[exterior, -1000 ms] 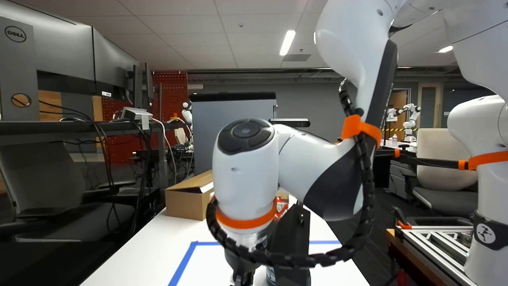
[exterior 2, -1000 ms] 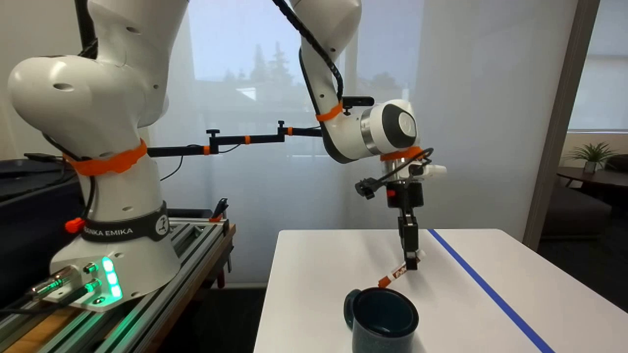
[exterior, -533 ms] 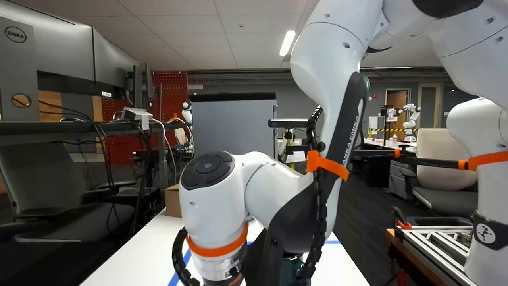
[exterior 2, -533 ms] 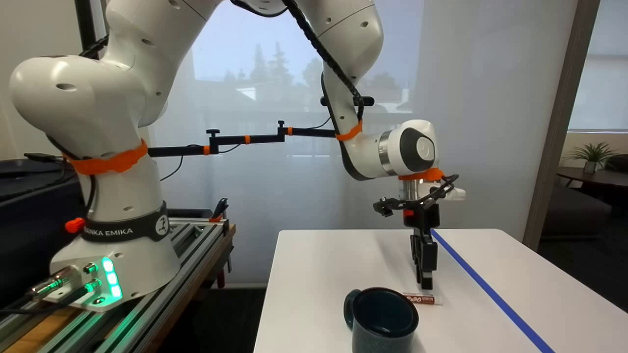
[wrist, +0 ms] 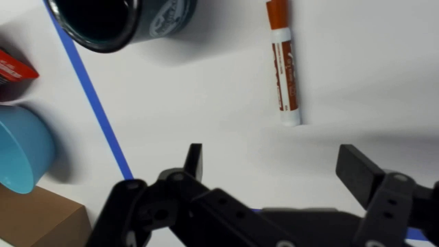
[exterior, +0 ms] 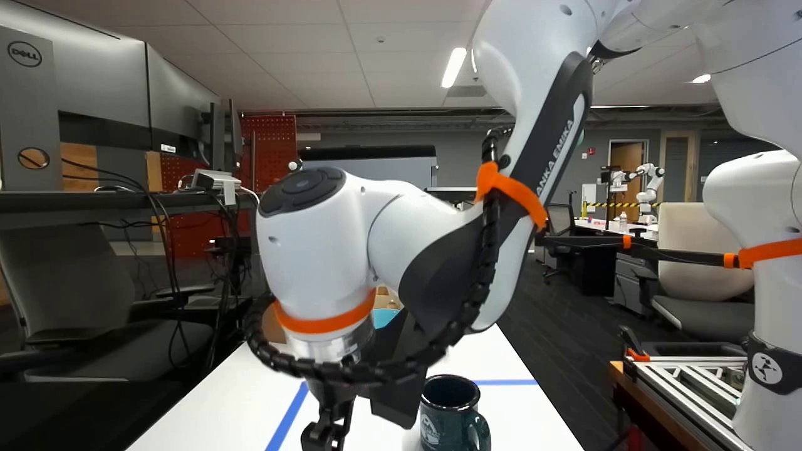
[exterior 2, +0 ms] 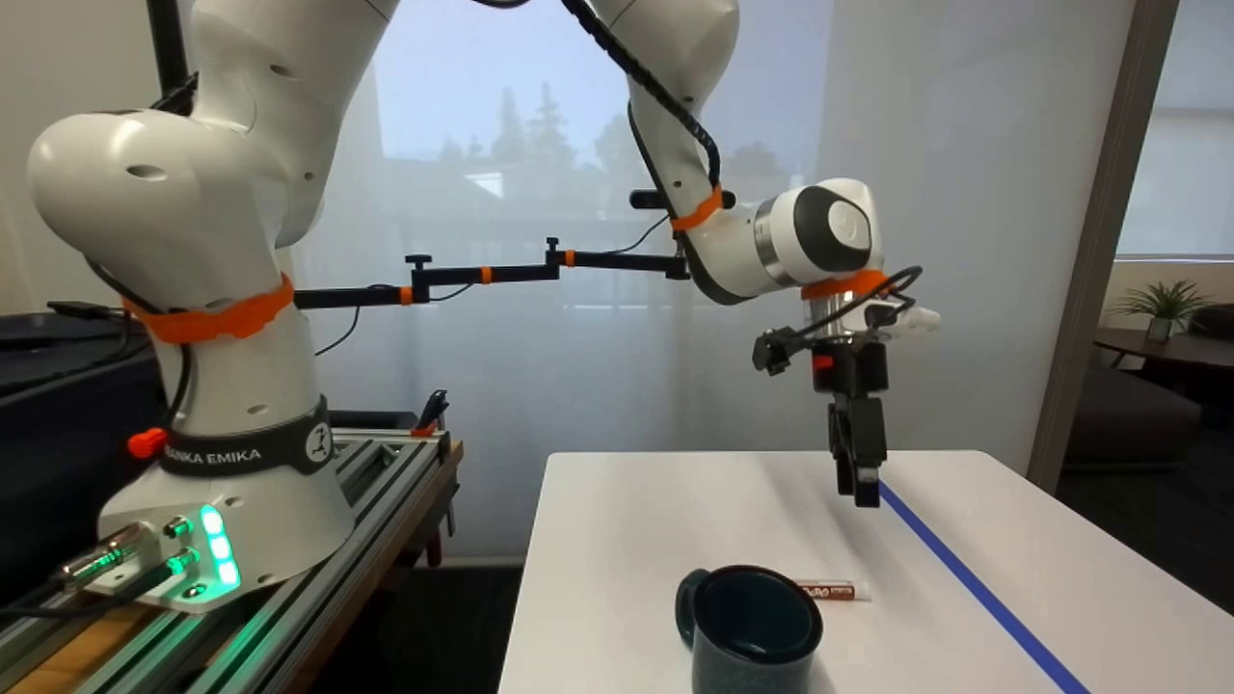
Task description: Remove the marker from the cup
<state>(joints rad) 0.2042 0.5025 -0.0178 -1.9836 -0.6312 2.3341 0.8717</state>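
Note:
The marker [wrist: 285, 72], white and brown with a reddish-orange cap, lies flat on the white table outside the cup. In an exterior view the marker [exterior 2: 833, 590] rests just behind the cup, its capped end hidden by it. The dark teal cup [exterior 2: 752, 665] stands upright, and no stick shows inside it. At the top left of the wrist view is the cup [wrist: 168, 20], apart from the marker. My gripper [wrist: 269, 157] is wide open, with only bare table showing between its fingers. In an exterior view the gripper [exterior 2: 860, 496] hangs above the table, beyond the marker.
Left in the wrist view are a light blue bowl [wrist: 37, 144], a red packet [wrist: 15, 68] and a cardboard box [wrist: 44, 219]. Blue tape [exterior 2: 974, 573] runs along the table. A black cable loop [exterior: 376, 373] hangs around the wrist.
A second ago the marker hung tilted in my gripper above the table. Half a second ago it lay on the table under the fingers. Since then the gripper has risen and moved away from it.

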